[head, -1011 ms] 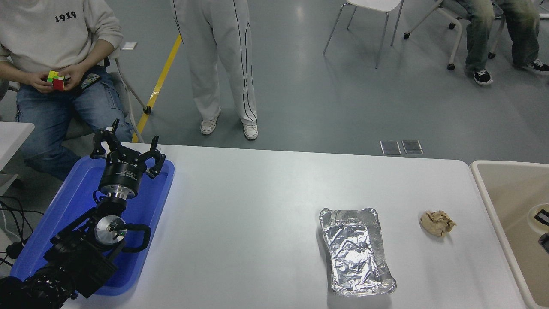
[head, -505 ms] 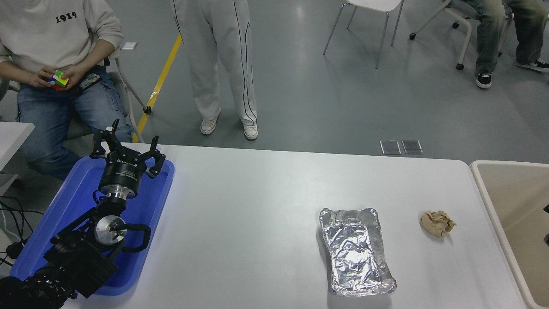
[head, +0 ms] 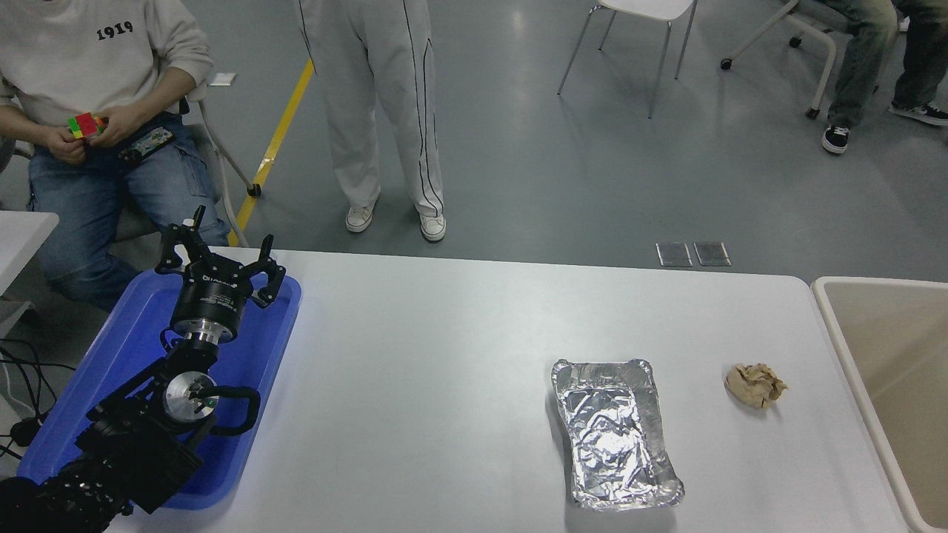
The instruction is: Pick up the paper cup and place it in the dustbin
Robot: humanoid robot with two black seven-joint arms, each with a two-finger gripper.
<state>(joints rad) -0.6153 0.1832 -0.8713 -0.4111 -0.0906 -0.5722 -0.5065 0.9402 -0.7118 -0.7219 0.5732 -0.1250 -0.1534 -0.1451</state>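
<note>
At the far left a seated person (head: 96, 111) holds a coloured cube (head: 85, 124) in both hands, beyond the table's (head: 444, 355) edge. The left arm lies at the lower left over a blue tray (head: 252, 348), and its gripper (head: 220, 255) points away from the camera with the fingers spread wide, holding nothing. A second person (head: 385, 111) in white trousers stands behind the table, a little right of the tray. Right of centre on the table sits a foil tray (head: 615, 433), crinkled inside, with a crumpled paper ball (head: 755, 385) near it on the right, apart from it. At the right edge stands the dustbin (head: 837, 326), its thick rim just beside the table's end; the part of its inside that shows is bare beige. No paper cup shows anywhere on the table or in the visible part of the bin, so its place relative to the left gripper cannot be told. The right arm and its gripper are out of the picture. A white chair (head: 637, 29) and another seated person's legs (head: 866, 66) are on the grey floor at the top right.
</note>
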